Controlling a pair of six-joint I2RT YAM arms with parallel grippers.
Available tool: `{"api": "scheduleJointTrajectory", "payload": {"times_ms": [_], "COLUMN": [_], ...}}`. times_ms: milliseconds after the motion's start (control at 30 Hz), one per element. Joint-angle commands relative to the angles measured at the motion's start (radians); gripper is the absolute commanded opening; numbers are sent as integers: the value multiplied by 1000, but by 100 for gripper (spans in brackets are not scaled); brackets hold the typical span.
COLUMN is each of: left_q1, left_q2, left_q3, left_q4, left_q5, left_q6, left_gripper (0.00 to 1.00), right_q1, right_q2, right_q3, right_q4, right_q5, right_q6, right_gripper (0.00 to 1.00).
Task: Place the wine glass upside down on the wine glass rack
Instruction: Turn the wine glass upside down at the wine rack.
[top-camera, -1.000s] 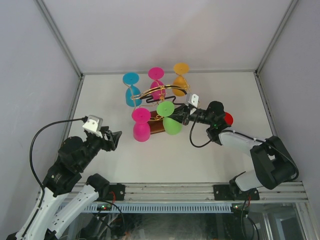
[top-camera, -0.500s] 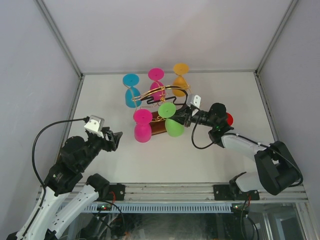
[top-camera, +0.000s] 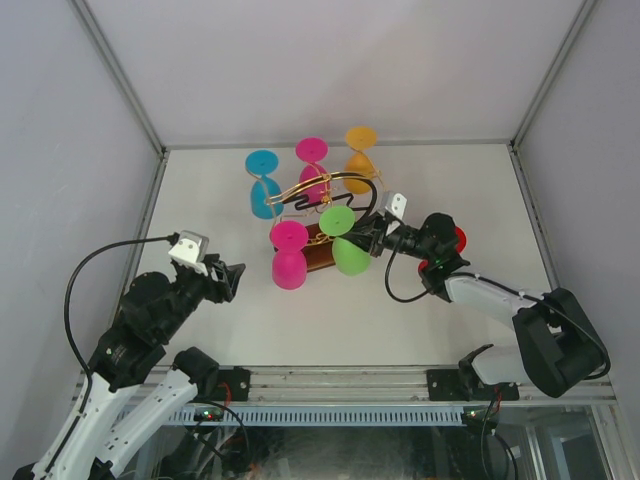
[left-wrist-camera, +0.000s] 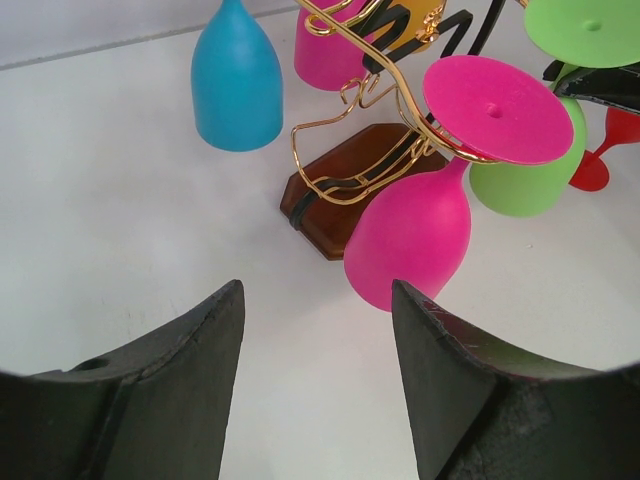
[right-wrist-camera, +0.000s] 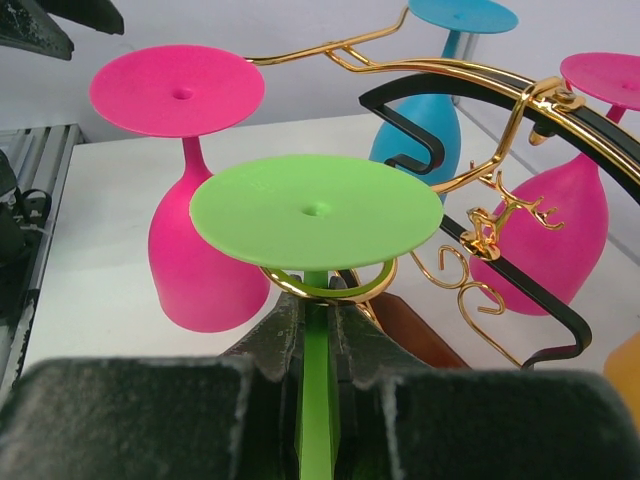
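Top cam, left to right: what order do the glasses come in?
blue glass → front pink glass → back pink glass → green glass → orange glass → red glass

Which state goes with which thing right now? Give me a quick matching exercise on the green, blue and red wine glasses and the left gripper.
1. green wine glass
2. blue wine glass
3. red wine glass
4. left gripper

A. open, holding nothing
B. hanging bowl-down on the wine glass rack, untouched
C. stem clamped in the right gripper
D. off the rack, to its right

Pairs: 1-C, 2-B, 3-D, 4-A
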Motion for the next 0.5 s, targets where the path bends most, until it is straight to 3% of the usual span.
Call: {"api": "scheduleJointTrajectory", "payload": {"times_ms": [0, 467], "left_q1": [7, 7], "left_q2": [14, 13], "left_q3": [-15, -20], "left_q4": [35, 44], "left_q5": [4, 10], "left_q6": [10, 10], "left_gripper": [64, 64], "right_q1": [13, 162], "right_q2": [-28, -41], "right_q3": [-20, -96], "right_q4": [81, 229], "right_q5": [103, 457], "right_q6": [62, 105], "right_gripper": [0, 0]}}
